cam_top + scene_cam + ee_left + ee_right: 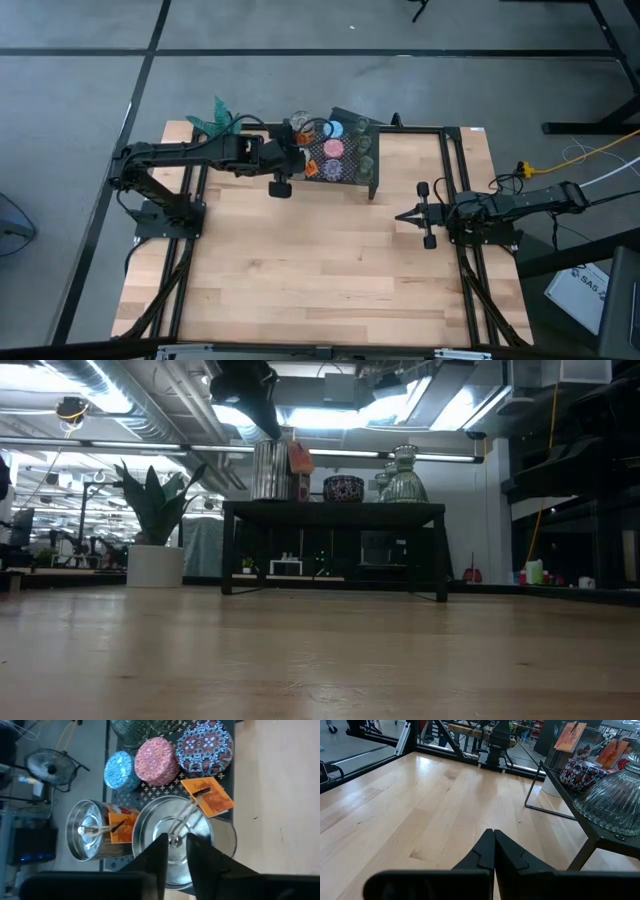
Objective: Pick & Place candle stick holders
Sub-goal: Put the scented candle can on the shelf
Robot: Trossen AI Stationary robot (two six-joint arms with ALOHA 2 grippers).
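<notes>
Wooden table [300, 270] bears black mesh rack [350, 170].

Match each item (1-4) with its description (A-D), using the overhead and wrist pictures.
Items
1. left tool
2. right tool
3. pink holder
4. plant

Descriptions
A. shut, over the bare table
B. on the black rack, between the blue holder and the purple holder
C. off the rack, at the table's edge near the left arm
D. open, just above a silvery holder with an orange tag

Pairs: 1-D, 2-A, 3-B, 4-C
</notes>
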